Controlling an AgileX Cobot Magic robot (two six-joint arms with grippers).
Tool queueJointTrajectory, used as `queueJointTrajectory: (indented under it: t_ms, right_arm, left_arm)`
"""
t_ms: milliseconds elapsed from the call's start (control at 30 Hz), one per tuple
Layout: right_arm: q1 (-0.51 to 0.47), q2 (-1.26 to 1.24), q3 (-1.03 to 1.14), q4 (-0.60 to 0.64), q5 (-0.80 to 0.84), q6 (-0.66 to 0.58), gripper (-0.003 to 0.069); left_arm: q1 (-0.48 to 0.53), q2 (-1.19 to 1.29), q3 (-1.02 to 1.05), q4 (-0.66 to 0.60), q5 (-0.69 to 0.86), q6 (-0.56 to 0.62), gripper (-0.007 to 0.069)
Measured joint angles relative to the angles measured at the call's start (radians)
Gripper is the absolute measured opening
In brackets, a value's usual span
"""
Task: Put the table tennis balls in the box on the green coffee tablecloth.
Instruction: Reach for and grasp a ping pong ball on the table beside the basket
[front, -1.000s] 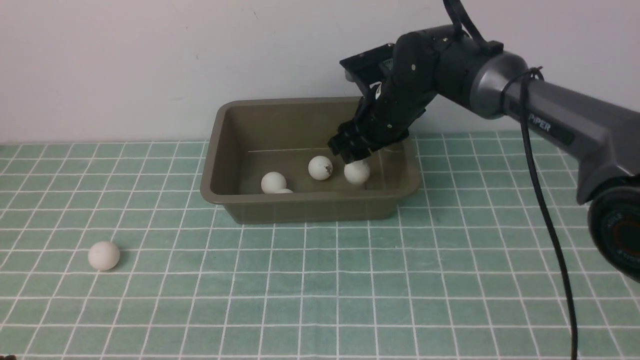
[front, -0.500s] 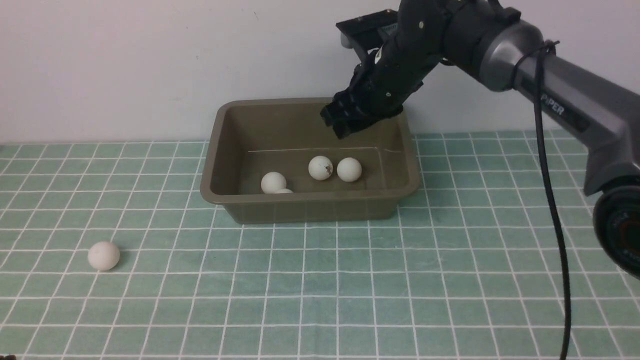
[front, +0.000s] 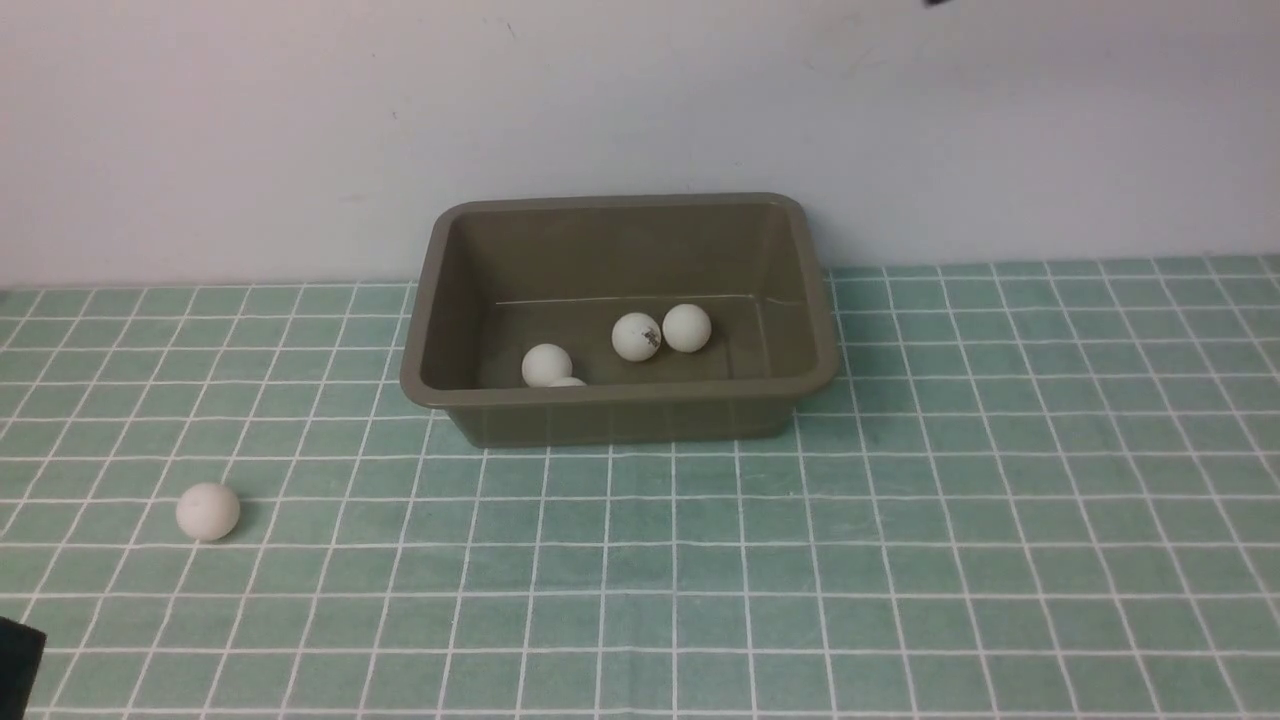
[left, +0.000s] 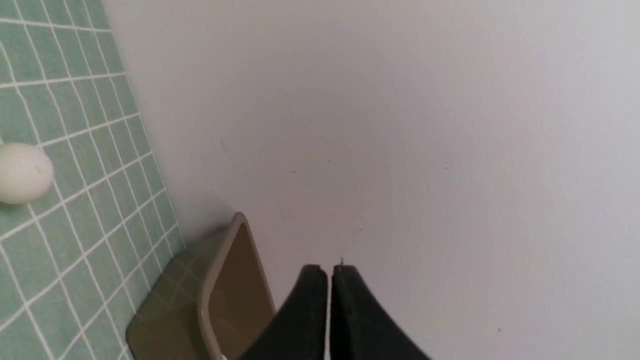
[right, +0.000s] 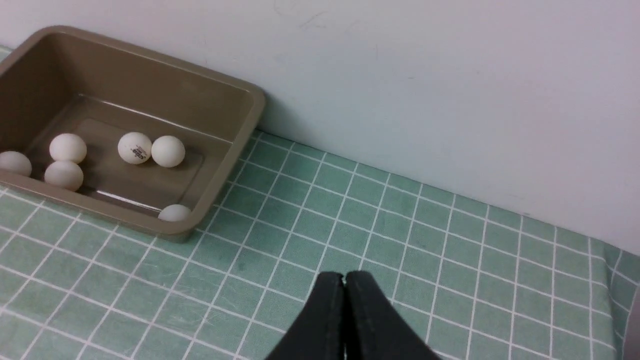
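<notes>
olive-brown box (front: 620, 396) at the far middle of the green coffee tablecloth (front: 900, 550) holds six table tennis balls (right: 134, 148), one stray ball (front: 208, 511) waits near left, and the left gripper (left: 329, 272) and right gripper (right: 344, 277), carrying nothing, sit pressed together.

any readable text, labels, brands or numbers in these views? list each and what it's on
No text can be read in any view.
On the logo ball in the box: a small dark printed mark, too small to read; only a smudge in the front view.
On the other balls, the tablecloth and the wall: no print visible.
</notes>
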Motion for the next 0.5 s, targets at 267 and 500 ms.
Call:
queueJointTrajectory:
  t_ms: [267,500]
  right_arm:
    - [0.0,-0.224,0.274,-0.01,-0.016,0.01,-0.0016]
    - [0.0,-0.315,0.447,-0.01,0.033,0.025,-0.0016]
  left_arm:
    - [0.0,0.0,-0.206,0.21,0.094,0.331,-0.0004]
    - [0.0,0.114,-0.402,0.365,0.325,0.619,-0.0004]
